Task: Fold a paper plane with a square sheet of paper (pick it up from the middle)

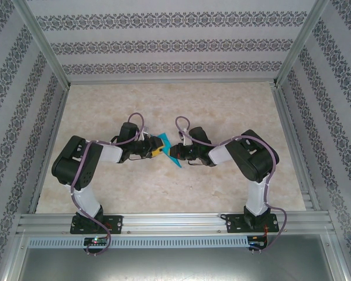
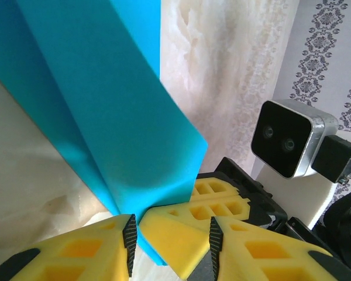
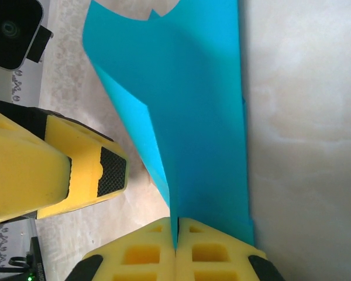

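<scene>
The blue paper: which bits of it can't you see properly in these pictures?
- Top view: the thin teal-blue creased paper sheet is too small; its folds are unreadable.
- Left wrist view: its top runs off the upper edge.
- Right wrist view: its lower end is hidden inside the shut right gripper.

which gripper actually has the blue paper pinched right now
The right gripper: its fingers are pressed shut on the sheet of paper. The left gripper has its fingers apart beside it, not clamping.
</scene>
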Controlling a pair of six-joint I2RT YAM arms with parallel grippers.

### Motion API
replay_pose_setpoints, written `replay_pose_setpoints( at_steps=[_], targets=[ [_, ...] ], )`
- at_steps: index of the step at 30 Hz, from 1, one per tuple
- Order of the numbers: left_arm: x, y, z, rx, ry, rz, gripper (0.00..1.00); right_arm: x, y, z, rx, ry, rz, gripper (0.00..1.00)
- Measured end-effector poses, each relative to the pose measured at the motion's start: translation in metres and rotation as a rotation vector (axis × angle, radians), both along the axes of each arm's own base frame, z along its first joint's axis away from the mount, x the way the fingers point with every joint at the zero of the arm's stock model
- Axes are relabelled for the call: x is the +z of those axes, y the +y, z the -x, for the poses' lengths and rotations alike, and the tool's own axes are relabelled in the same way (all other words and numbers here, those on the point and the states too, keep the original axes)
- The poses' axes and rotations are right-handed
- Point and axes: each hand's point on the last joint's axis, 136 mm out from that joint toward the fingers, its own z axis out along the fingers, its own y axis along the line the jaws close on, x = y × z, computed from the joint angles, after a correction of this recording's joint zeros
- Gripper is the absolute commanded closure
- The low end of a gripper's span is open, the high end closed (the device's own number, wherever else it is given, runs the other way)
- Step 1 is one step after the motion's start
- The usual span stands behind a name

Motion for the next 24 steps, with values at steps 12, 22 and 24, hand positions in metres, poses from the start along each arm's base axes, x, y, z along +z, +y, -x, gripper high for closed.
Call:
replay_pose_setpoints(
  at_steps=[12, 22, 24],
  targets=[
    [-0.001, -0.011, -0.009, -0.027, -0.017, 0.018, 0.62, 0.0, -0.001, 0.0, -0.001, 0.016, -0.011, 1.0],
    [-0.008, -0.01, -0.015, 0.0, -0.006, 0.012, 0.66, -0.001, -0.002, 0.0, 0.015, 0.022, -0.002, 1.0],
    [-0.014, -0.01, -0.015, 0.004, 0.003, 0.007, 0.66, -0.001, -0.001, 0.0, 0.021, 0.021, 0.003, 0.97]
  ],
)
